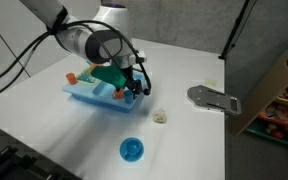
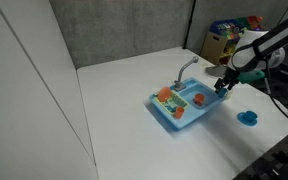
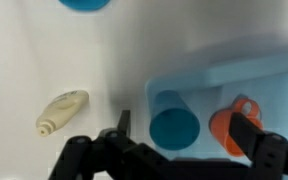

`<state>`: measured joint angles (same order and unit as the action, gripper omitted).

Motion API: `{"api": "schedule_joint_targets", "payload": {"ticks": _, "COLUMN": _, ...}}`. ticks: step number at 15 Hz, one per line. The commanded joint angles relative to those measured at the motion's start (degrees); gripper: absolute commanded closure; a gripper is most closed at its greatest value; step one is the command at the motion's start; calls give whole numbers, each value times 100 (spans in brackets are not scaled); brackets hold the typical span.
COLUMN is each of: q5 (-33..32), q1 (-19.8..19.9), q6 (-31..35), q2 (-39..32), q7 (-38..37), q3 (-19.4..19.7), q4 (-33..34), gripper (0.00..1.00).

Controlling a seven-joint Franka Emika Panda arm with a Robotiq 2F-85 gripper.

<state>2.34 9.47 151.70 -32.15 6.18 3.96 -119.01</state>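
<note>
Pincer (image 3: 184, 132) spread wide and holding nothing: in the wrist view its two dark fingers (image 3: 122, 126) stand well apart at the bottom of the picture. A blue cup (image 3: 173, 122) shows between them, seen from above. Neither finger appears to touch the cup, though the view is too blurred to rule out light contact.

The cup stands on the rim of the light blue toy sink (image 3: 224, 68), at a corner of its basin. An orange piece (image 3: 227, 128) is just beside it. In both exterior views the arm leans over one end of the sink, with the pincer (image 1: 134, 88) low above it. The sink (image 2: 179, 112) lies on the white worktop (image 1: 184, 55), and its grey tap (image 2: 187, 68) rises at the back.

Outside the sink, a small cream piece (image 3: 62, 110) lies on the worktop near the sink wall. A round blue dish (image 1: 131, 150) sits further off, well apart from the pincer, and a flat grey plate (image 1: 212, 98) rests toward the worktop's edge.

As things lie, the approach looks about made, with the fingers on either side of the cup. No grip is made yet, and the cup has not left the rim. The closing and any lifting are all not yet done.
</note>
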Motion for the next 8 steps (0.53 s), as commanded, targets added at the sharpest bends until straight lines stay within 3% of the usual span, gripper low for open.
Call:
{"api": "schedule_joint_targets", "payload": {"ticks": 1, "q5": -10, "q1": 86, "q6": 162, "q2": 78, "q7": 102, "q3": -29, "q4": -126, "gripper": 0}}
{"api": "schedule_joint_targets", "payload": {"ticks": 8, "q5": 35, "q1": 109, "q6": 371, "q2": 10, "q7": 112, "q3": -92, "q4": -78, "gripper": 0}}
